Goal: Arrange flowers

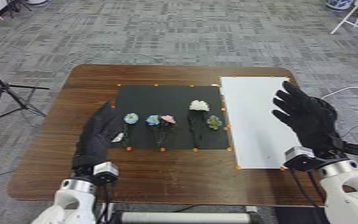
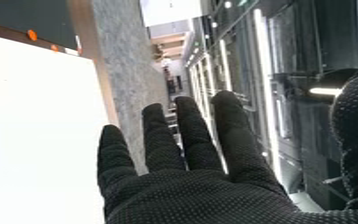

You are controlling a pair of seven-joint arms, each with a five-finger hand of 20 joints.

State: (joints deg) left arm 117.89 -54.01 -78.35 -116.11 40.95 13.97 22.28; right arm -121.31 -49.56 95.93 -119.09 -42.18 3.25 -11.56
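On the table (image 1: 140, 177), flowers (image 1: 198, 105) lie on a mat (image 1: 158, 97) left of a sheet (image 1: 251, 115).

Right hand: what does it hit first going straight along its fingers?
Looks free as far as shown: the right hand points over the far end of the white sheet toward the floor; it is raised above the table, but how high is unclear.

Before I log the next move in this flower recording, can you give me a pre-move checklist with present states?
1. Right hand open and free: ok, fingers straight, holding nothing.
2. Right hand over the flowers: not ok, it is by the white sheet's right edge.
3. White flower lying on the black mat: ok.
4. Pink flower separate from its blue neighbour: cannot tell, heads close together, stems bunched.
5. Left hand not touching the pale bloom: cannot tell, no gap or contact can be made out.
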